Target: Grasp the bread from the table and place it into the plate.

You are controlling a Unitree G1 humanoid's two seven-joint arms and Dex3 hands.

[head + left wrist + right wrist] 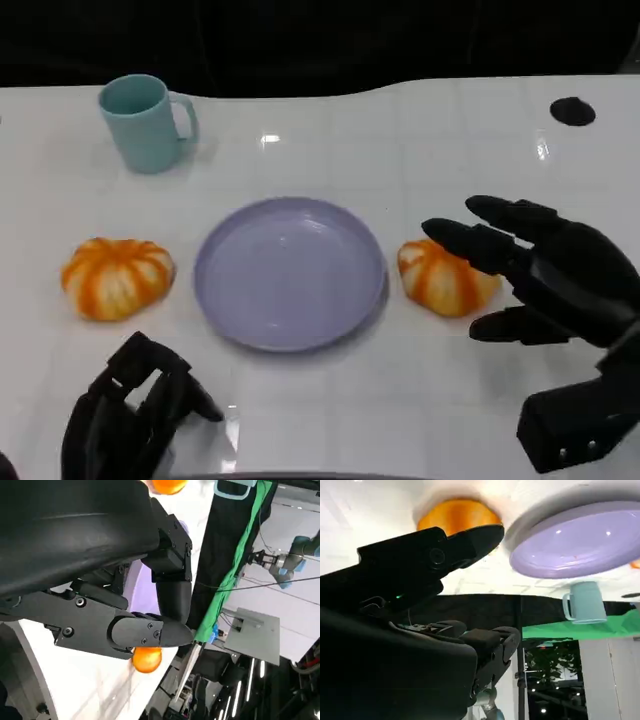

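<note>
Right hand (545, 275) spread open — bread (447, 278) just beside its fingertips.

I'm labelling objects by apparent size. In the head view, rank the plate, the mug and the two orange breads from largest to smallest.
1. purple plate
2-3. left bread and right bread: look alike, and the right hand covers part of the right one
4. teal mug, though it sits farther back

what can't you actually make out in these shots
- Right bread, head view: its far-right side is behind the right hand; contact can't be judged.
- Left hand, head view: cut off by the bottom edge.
- Plate, left wrist view: mostly hidden by the hand's shell.
- Mug, left wrist view: cropped at the top edge.
</note>
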